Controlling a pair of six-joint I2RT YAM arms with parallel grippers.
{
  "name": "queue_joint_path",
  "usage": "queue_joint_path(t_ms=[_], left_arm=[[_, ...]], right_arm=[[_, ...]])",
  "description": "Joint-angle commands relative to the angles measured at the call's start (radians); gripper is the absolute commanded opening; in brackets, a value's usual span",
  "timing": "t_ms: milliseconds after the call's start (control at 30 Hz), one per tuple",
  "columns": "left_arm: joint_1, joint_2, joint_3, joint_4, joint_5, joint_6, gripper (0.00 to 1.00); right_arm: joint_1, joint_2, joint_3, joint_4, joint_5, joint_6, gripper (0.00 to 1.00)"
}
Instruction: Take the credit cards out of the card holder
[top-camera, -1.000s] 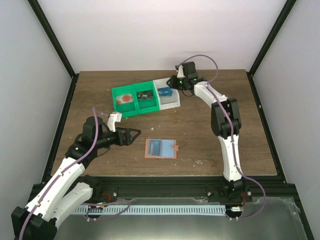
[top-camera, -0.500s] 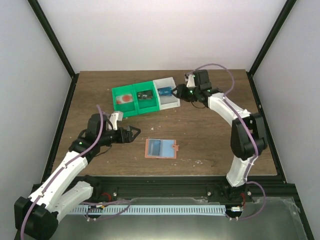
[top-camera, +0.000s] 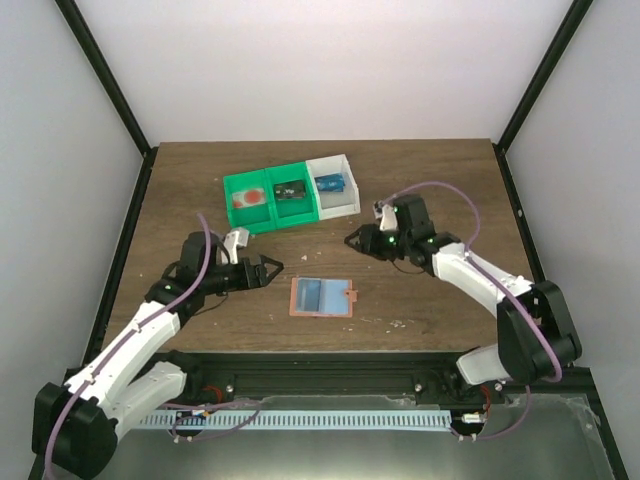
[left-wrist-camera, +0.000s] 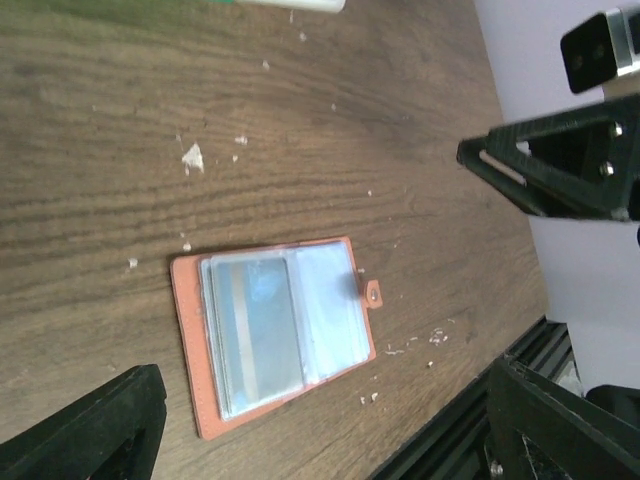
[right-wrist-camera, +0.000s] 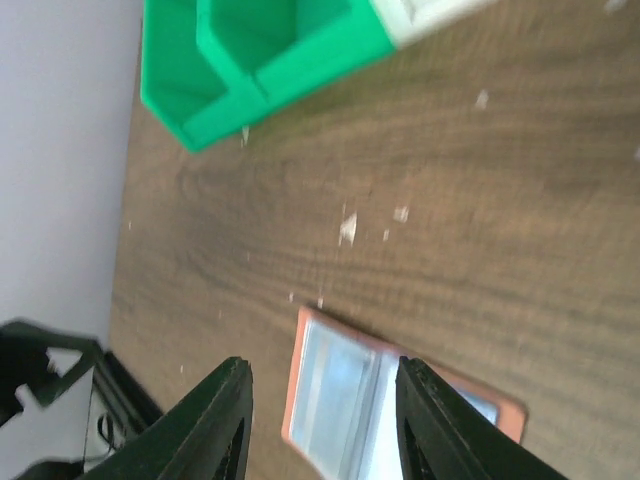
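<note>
The card holder (top-camera: 322, 297) lies open and flat on the table, salmon-pink with a pale blue inner face; its tab points right. Through its clear sleeve (left-wrist-camera: 255, 335) a grey-blue rectangle with a pale stripe shows. A blue credit card (top-camera: 330, 183) lies in the white bin (top-camera: 347, 203). A dark card (top-camera: 291, 191) lies in the green bin (top-camera: 268, 216). My left gripper (top-camera: 268, 268) stands open just left of the card holder (left-wrist-camera: 190, 350), apart from it. My right gripper (top-camera: 352, 240) hovers open above and behind the card holder (right-wrist-camera: 345, 395), empty.
The green and white bins stand together at the back, left of middle; the green bin's left compartment holds something red (top-camera: 248, 197). Pale crumbs (left-wrist-camera: 190, 157) dot the wood. The black frame rail (top-camera: 330, 365) runs along the near edge.
My right arm has swung back from the white bin toward the card holder, its jaws wider; the blue card stays in the bin. The left gripper has barely shifted.
</note>
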Motion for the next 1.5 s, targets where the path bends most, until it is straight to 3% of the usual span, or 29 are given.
queue_joint_path(t_ms=[0, 267, 433, 1167, 1333, 1467], left_arm=[[0.004, 0.026, -0.053, 0.089, 0.062, -0.06, 0.89], [0.0, 0.086, -0.115, 0.196, 0.154, -0.09, 0.88], [-0.002, 0.054, -0.133, 0.211, 0.123, -0.098, 0.88], [-0.002, 0.004, -0.218, 0.246, 0.087, -0.158, 0.84], [-0.003, 0.015, -0.238, 0.282, 0.107, -0.184, 0.81], [-0.003, 0.022, -0.258, 0.309, 0.118, -0.201, 0.8]], right_arm=[[0.075, -0.056, -0.105, 0.096, -0.023, 0.091, 0.41], [0.303, -0.011, -0.246, 0.317, 0.026, 0.274, 0.41], [0.39, 0.056, -0.221, 0.309, 0.115, 0.293, 0.41], [0.486, 0.216, -0.101, 0.148, 0.342, 0.209, 0.39], [0.51, 0.235, -0.102, 0.142, 0.365, 0.209, 0.32], [0.516, 0.243, -0.111, 0.16, 0.358, 0.213, 0.21]])
